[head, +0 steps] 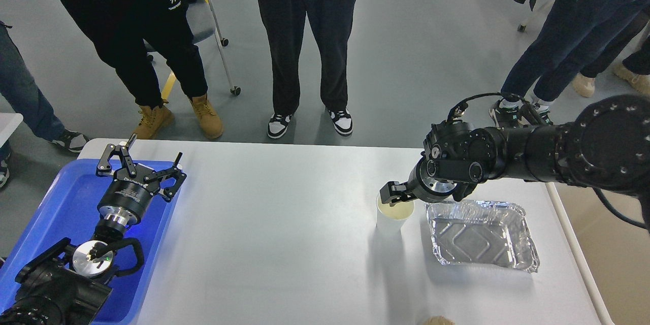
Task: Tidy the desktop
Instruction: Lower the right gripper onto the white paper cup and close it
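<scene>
The white desktop (279, 233) holds a white paper cup (388, 222) and an empty foil tray (480, 237) just right of it. My right gripper (391, 194) comes in from the right and sits low at the cup's rim, covering part of the opening. Its fingers are dark, and I cannot tell whether they are open or shut. My left gripper (143, 161) is open and empty, hovering over the blue tray (61, 203) at the table's left edge.
A beige bin (609, 259) stands at the table's right side, partly behind my right arm. Several people stand on the grey floor just past the far edge. A small brown thing (435, 321) peeks in at the bottom edge.
</scene>
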You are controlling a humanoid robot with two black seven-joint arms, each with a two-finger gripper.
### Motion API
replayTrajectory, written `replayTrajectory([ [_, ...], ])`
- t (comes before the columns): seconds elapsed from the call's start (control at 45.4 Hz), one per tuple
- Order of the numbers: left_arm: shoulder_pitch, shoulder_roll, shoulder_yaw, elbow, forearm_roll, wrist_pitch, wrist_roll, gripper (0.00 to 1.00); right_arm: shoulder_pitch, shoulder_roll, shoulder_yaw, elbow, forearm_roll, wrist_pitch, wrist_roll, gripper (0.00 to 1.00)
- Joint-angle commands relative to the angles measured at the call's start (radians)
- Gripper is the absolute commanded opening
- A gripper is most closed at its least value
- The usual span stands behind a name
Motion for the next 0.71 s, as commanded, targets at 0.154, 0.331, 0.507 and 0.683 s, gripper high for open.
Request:
replayTrajectory([
  [0.154,0.000,0.000,0.000,0.000,0.000,0.000,0.000,1.00,-0.068,0.002,0.023,-0.039,-0.070,-0.006,0.008,0.97],
  [0.331,0.000,0.000,0.000,0.000,0.000,0.000,0.000,1.00,-0.077,0.002,0.023,-0.059,-0.081,-0.008,0.026,0.57],
  [0.507,0.000,0.000,0.000,0.000,0.000,0.000,0.000,1.00,-0.081,0.002,0.023,-0.069,-0.107,-0.006,0.026,0.38],
  [0.683,0.000,0.000,0.000,0.000,0.000,0.000,0.000,1.00,-0.081,0.002,0.014,-0.069,-0.132,-0.005,0.025,0.00],
])
